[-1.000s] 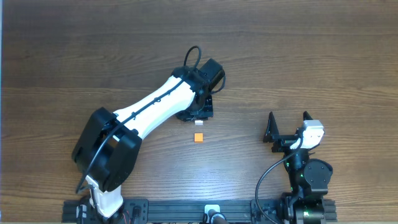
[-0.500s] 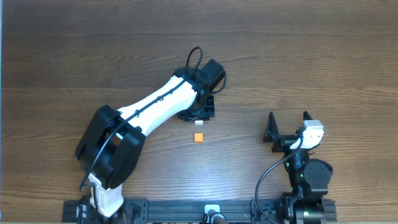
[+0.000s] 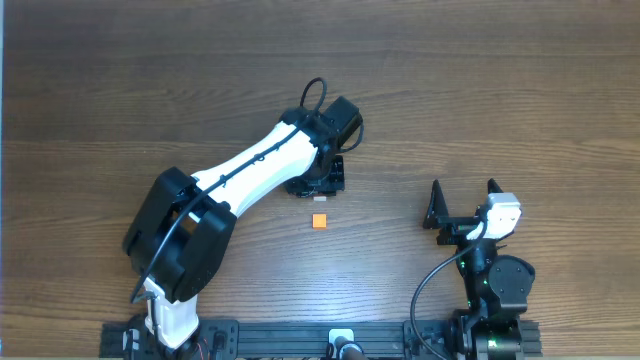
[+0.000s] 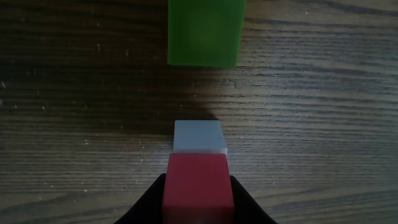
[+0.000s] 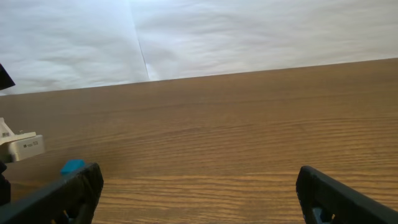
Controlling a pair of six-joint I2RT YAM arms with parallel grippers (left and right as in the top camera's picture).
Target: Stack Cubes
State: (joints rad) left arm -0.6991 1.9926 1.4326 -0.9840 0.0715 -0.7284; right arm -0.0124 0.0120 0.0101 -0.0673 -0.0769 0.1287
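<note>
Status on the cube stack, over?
Left gripper shut on red cube. Right gripper open, away from the cubes. Red cube just short of white cube, green cube beyond. Nothing between red and white.

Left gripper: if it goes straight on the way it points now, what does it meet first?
Most likely the white cube, right ahead of the red cube that the left gripper holds. The green cube lies farther on. Depth is unclear.

Bare brown wooden tabletop (image 3: 520, 90) lies open between small orange cube (image 3: 319, 221) and right gripper (image 3: 462, 203). The white left arm link (image 3: 250, 165) blocks middle-left. Just ahead of red cube (image 4: 198, 180), clamped in left gripper (image 4: 198, 205), sits grey cube (image 4: 199, 135), green block (image 4: 205, 31) beyond.
</note>
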